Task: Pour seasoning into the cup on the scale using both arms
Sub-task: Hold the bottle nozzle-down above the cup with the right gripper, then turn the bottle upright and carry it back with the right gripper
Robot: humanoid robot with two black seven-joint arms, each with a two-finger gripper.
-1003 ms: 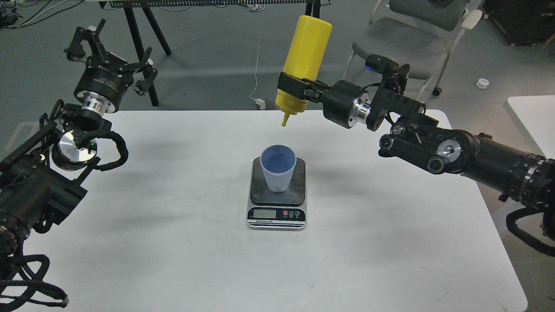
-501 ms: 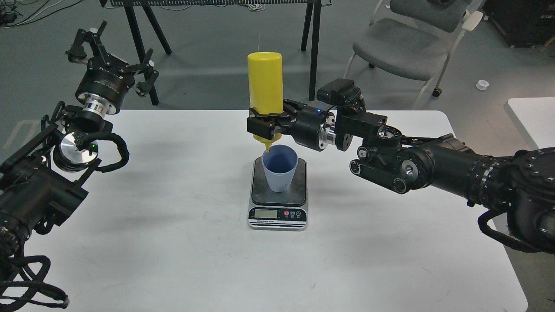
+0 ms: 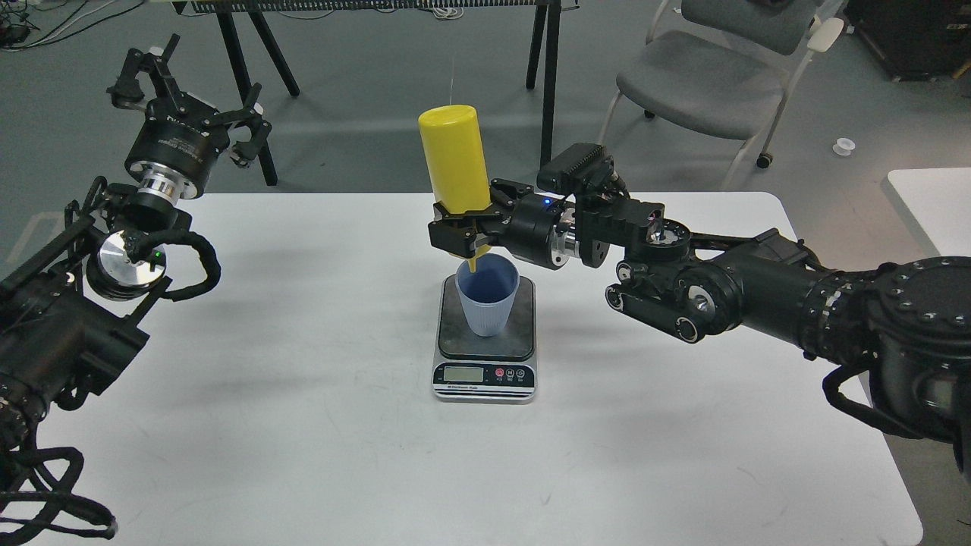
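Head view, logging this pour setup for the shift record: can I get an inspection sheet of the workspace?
Surface: white table, bare apart from the scale.
Job's things: yellow bottle upside down, tilted, nozzle at the rim of the blue cup; the cup stands upright on the scale.
Clutter: nothing seen on the table.
Grippers: right gripper shut on the bottle near its neck; left gripper raised past the table's far-left corner, fingers spread, holding nothing.
Cables: black loops on the left arm; a thin white cord on the floor behind the bottle.
Surroundings: grey chair, black stand legs, a second white table's corner at right.
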